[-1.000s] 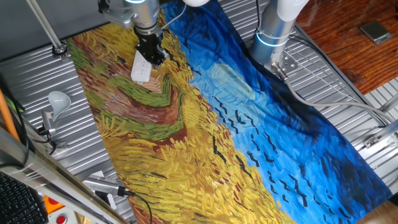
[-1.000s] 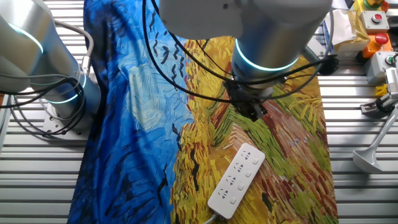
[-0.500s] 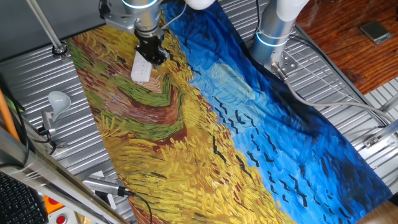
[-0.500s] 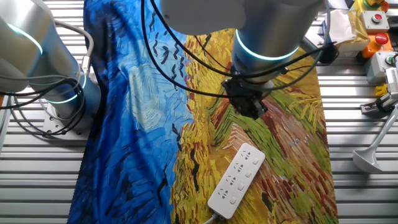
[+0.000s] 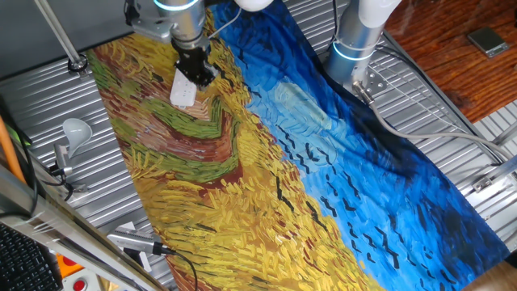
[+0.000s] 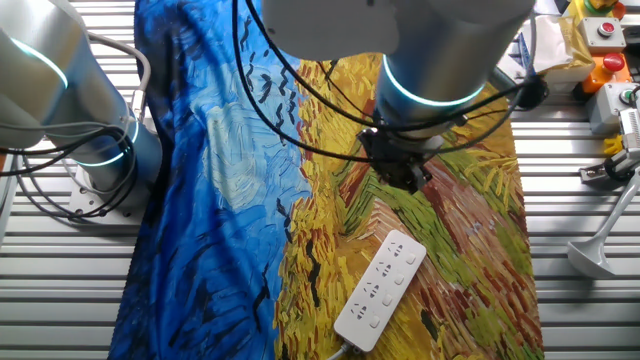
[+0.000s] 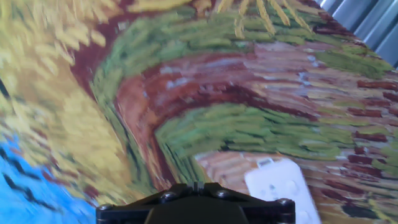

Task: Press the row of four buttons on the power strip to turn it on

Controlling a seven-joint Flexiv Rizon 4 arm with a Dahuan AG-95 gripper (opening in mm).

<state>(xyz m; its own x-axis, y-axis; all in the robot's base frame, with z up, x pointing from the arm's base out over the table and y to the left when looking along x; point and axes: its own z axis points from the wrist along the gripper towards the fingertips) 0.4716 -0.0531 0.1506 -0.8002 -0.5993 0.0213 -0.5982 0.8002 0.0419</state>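
I am hanging my gripper [image 6: 405, 178] above the painted cloth [image 6: 300, 150], and the strip [image 6: 380, 291] is lying apart from it, down toward 5 o'clock in the other fixed view. In one fixed view my gripper [image 5: 196, 69] is overlapping the strip [image 5: 183, 89] at its 1 o'clock end, so I cannot tell from there whether I am touching it. In the hand view only the rounded end of the strip [image 7: 283, 190] is showing, at 4 o'clock of the frame, just beside the dark body of my hand [image 7: 196, 205] at 6 o'clock. The buttons [image 6: 373, 290] are lying in a line along the strip's top face. The hand view is showing my fingers, and they are closed. A ladle [image 5: 74, 128] is sitting off the cloth at 9 o'clock in one fixed view
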